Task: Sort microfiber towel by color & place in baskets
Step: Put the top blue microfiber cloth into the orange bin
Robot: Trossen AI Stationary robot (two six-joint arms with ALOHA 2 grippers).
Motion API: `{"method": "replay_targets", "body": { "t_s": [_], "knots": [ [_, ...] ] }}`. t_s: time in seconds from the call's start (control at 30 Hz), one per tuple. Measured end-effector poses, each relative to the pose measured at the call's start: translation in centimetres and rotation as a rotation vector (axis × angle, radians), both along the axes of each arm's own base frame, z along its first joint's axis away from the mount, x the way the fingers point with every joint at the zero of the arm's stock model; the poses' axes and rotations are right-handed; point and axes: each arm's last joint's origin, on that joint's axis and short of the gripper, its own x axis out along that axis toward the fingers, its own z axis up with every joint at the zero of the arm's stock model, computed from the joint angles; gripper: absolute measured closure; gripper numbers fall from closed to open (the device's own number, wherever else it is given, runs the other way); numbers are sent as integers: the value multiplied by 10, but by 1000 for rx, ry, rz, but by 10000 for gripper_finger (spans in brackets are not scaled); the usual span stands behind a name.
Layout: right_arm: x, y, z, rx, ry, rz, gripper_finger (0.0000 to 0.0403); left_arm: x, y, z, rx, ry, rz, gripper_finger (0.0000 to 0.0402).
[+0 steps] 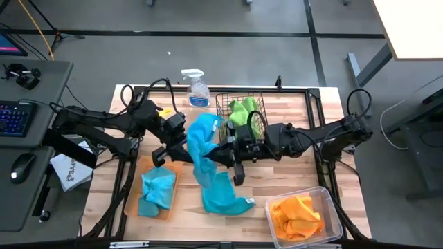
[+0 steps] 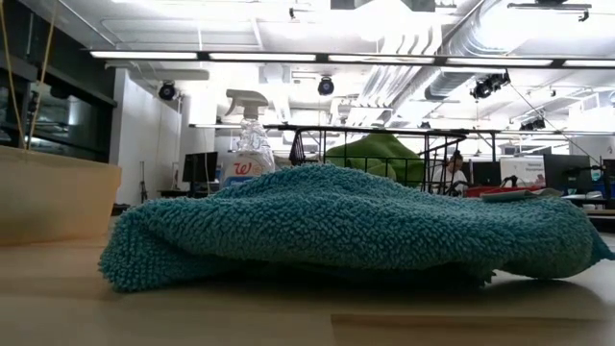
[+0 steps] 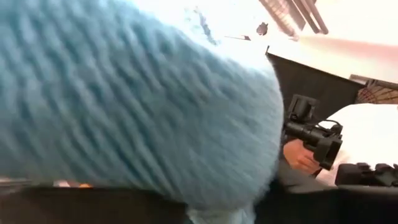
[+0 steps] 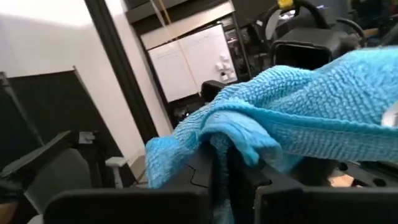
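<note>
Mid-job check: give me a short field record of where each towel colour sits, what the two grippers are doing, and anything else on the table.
held towel: turquoise towel lifted mid-table between both grippers, lower end hanging above the table
left gripper: at the held towel; grip unclear
right gripper: shut on it
orange tray: one turquoise towel inside
wire basket: green towels
clear bin: orange towels
other: spray bottle at the far edge

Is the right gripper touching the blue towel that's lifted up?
Touching. In the right wrist view the blue towel drapes over the right gripper and runs down between its fingers; the high view agrees.
</note>
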Motion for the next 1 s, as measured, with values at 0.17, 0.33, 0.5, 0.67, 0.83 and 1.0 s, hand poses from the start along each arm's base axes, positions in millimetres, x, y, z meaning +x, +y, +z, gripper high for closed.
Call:
{"method": "replay_targets", "body": {
  "t_s": [0.17,0.33,0.5,0.67,0.83,1.0],
  "knots": [
    [0,-2,0,32,11,-72,344,0,0,1,7,-13,-1,382],
    [-7,-7,4,31,24,-243,273,-22,15,5,32,69,12,396],
    [-34,-9,23,-79,25,-465,201,-76,28,5,117,236,206,398],
    [-54,-10,34,-175,57,-605,163,-123,27,-13,117,549,331,400],
    [-60,-14,32,-217,128,-703,158,-146,9,-37,98,896,258,401],
    [-58,-21,21,-234,217,-771,158,-153,-18,-57,159,1179,168,401]
  ]
}}
